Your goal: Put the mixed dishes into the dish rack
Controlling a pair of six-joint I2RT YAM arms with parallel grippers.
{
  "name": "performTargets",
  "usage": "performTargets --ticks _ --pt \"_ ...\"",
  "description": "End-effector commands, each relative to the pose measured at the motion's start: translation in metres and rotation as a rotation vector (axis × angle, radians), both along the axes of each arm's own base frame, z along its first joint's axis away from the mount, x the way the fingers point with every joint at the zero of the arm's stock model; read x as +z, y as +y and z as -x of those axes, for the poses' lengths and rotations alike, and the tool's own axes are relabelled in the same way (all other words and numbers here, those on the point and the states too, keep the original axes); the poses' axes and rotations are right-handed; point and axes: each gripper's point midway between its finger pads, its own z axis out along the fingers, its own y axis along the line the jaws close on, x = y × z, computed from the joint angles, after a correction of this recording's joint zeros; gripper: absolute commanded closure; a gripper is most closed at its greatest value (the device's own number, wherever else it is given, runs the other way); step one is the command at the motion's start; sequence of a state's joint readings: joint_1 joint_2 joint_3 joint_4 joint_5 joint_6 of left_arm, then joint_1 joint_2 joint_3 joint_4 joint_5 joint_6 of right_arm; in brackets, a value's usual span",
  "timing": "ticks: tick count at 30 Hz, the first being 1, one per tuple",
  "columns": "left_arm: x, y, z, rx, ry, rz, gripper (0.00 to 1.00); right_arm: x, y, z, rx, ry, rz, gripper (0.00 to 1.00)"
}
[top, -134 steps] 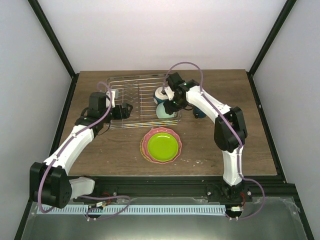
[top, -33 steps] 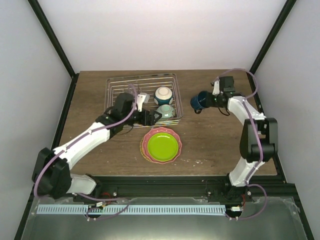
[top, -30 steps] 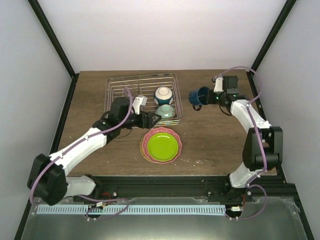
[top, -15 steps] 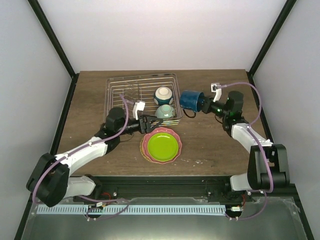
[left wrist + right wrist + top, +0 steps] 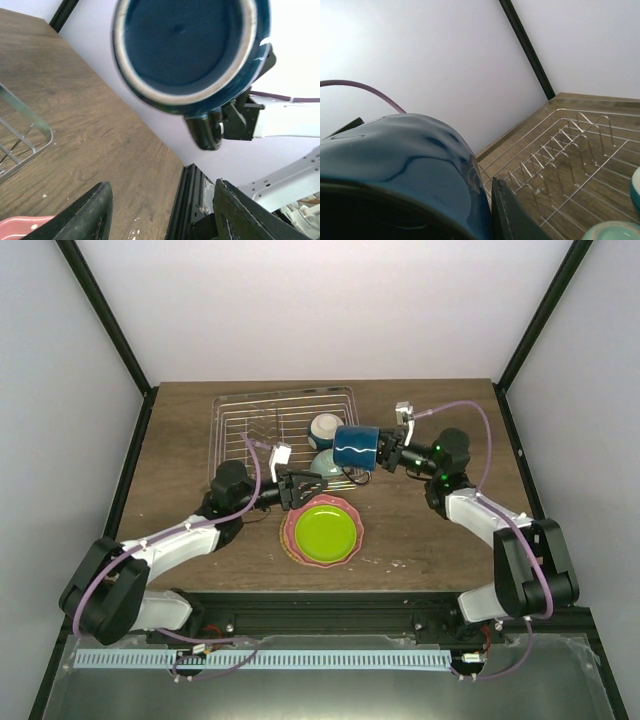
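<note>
1. 2 robot arms reach in from the bottom of the overhead view and meet near the centre of a brown wooden table (image 5: 450, 540).
2. The right claw (image 5: 385, 452) is clamped tight on a dark blue mug (image 5: 354, 448). The mug is held in the air on its side at centre frame and overlaps the right edge of the rack (image 5: 250, 425).
3. In the left wrist view the mug (image 5: 185, 45) fills the top centre, with its base facing the camera. Its handle points to the lower right, where the right arm's black hardware sits behind it.
4. In the right wrist view the mug's glossy blue wall (image 5: 405, 165) fills the lower left, and the rack's upright prongs (image 5: 570, 150) show at the right.
5. The left claw (image 5: 304, 489) is up in the air, just below the rack's lower right corner and beside the upper left rim of the pink plate (image 5: 290, 532). Its jaws stand apart with nothing between them. Its 2 dark fingers (image 5: 95, 215) frame the bottom of its own view.
6. The rack is a silver wire basket in the upper centre-left of the overhead view. 2 bowls sit at its right end, a cream bowl (image 5: 324, 426) above and a mint bowl (image 5: 322, 462) below it.
7. A green plate (image 5: 325, 529) lies flat on top of the larger pink plate. Both are on the table just below the rack, at centre frame.
</note>
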State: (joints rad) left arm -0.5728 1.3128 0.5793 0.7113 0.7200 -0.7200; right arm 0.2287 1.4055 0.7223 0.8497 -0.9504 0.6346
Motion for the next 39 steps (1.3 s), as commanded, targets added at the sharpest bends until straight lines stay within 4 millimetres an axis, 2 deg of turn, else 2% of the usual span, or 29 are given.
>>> performTargets --ticks 1,11,20,26,33,39 --pt "0.016 -0.005 0.009 -0.049 -0.065 0.048 0.43 0.023 0.013 0.004 0.046 -0.076 -0.043 0.99" --pt "0.022 -0.016 0.019 -0.124 -0.085 0.055 0.45 0.020 0.037 0.004 0.105 -0.064 -0.055 0.99" --pt "0.023 -0.020 0.016 -0.128 -0.083 0.051 0.46 0.018 0.056 0.005 0.163 -0.058 -0.054 0.99" --pt "0.022 -0.021 0.015 -0.127 -0.083 0.047 0.48 0.020 0.062 0.013 0.203 -0.053 -0.052 0.99" --pt "0.025 -0.019 0.014 -0.109 -0.098 0.042 0.60 0.023 0.063 0.022 0.202 -0.068 -0.035 0.99" --pt "0.025 -0.018 0.012 -0.093 -0.104 0.047 0.63 0.027 0.062 0.028 0.217 -0.076 -0.039 0.99"
